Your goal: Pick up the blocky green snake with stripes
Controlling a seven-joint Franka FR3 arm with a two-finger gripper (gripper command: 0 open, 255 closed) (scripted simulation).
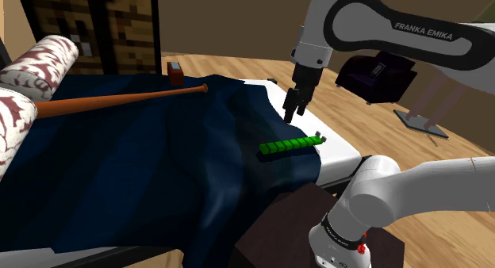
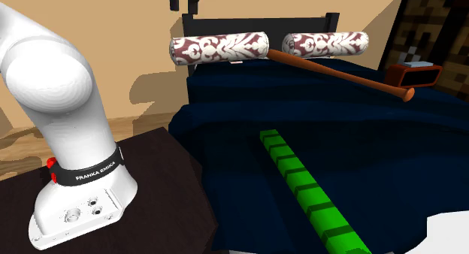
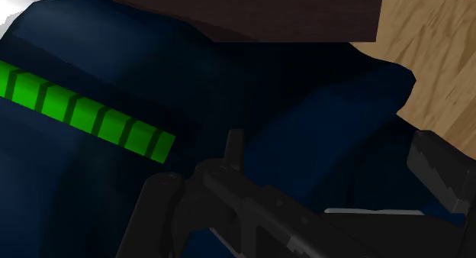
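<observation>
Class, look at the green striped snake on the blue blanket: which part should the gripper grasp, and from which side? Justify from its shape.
Probably the middle of the snake, from above, clamping across its narrow width. It is a long, thin bar lying flat on the blanket; its long sides are parallel, and a middle hold should balance.

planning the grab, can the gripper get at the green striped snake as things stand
Probably yes: the gripper hangs above the green snake, which lies bare on the dark blue blanket, with nothing between them; the bat lies well away.
</observation>
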